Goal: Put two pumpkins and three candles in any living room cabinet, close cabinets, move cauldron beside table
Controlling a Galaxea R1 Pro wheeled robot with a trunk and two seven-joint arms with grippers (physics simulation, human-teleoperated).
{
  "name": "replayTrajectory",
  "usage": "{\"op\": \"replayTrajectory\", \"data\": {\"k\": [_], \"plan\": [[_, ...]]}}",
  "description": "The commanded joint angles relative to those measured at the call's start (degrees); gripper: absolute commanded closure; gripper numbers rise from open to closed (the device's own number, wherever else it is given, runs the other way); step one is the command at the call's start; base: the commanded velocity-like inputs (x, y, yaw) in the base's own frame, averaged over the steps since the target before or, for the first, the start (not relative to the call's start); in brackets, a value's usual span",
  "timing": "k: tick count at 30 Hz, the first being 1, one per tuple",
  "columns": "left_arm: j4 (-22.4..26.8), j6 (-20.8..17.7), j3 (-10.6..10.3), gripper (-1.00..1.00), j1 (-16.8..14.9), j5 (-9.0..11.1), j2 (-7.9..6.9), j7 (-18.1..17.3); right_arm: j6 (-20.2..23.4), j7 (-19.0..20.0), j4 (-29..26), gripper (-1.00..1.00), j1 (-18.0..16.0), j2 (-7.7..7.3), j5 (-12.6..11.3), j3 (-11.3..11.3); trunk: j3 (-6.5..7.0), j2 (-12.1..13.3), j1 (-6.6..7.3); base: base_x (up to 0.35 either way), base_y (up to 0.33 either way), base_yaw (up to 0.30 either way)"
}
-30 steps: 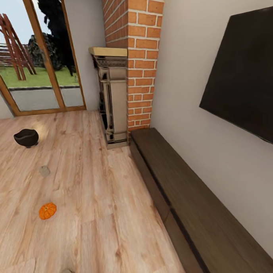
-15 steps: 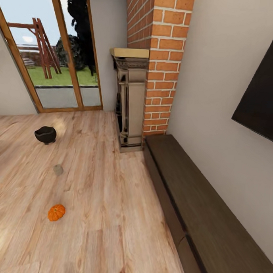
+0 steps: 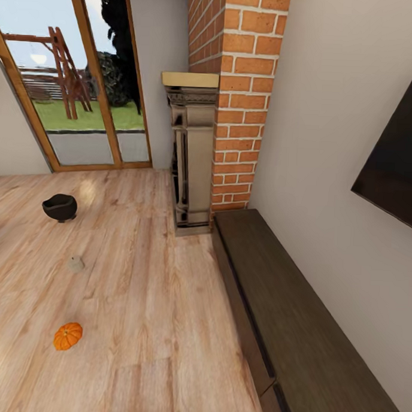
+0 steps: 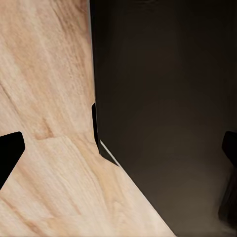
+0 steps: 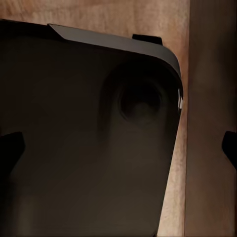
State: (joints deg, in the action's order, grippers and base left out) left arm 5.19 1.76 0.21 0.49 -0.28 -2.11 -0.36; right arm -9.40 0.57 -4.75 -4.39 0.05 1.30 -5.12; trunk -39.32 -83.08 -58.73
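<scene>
Since the earlier frames the head camera has swung, not the objects. Head view: the pumpkin (image 3: pixel 68 336), a small candle (image 3: pixel 76 263) and the cauldron (image 3: pixel 59 207) lie well apart on the floor (image 3: pixel 142 299), the cabinet (image 3: pixel 285 317) shut along the wall. Judged: approach stage; next, drive toward the pumpkin. Left wrist view: left gripper (image 4: pixel 118 148) fingers apart, empty, over the floor's boards. Right wrist view: right gripper (image 5: pixel 118 148) fingers apart above a dark robot part.

1. A pale wooden plank floor (image 3: pixel 142 299) is seen running up to the brick fireplace (image 3: pixel 199 152).
2. A black cauldron (image 3: pixel 59 207) is set on it, well apart from the fireplace.
3. A small grey lump (image 3: pixel 76 263) and an orange pumpkin (image 3: pixel 68 336) lie farther from the fireplace.
4. A long dark cabinet (image 3: pixel 296 330) stands just beside the fireplace.
</scene>
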Motion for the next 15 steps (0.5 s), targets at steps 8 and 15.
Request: {"op": "replayTrajectory", "data": {"k": [8, 15], "plan": [[0.08, 0.00, 0.22, -1.00, 0.00, 0.19, 0.00, 0.10, -0.26, -0.36, 0.01, -1.00, 0.00, 0.26, -0.15, 0.02, 0.00, 0.00, 0.00, 0.020, -0.008, 0.000], [0.09, 0.00, 0.23, -1.00, 0.00, 0.20, 0.00, 0.10, -0.30, -0.39, 0.01, -1.00, 0.00, 0.37, -0.24, 0.02, -0.12, 0.00, 0.00, 0.001, 0.000, 0.125]]}}
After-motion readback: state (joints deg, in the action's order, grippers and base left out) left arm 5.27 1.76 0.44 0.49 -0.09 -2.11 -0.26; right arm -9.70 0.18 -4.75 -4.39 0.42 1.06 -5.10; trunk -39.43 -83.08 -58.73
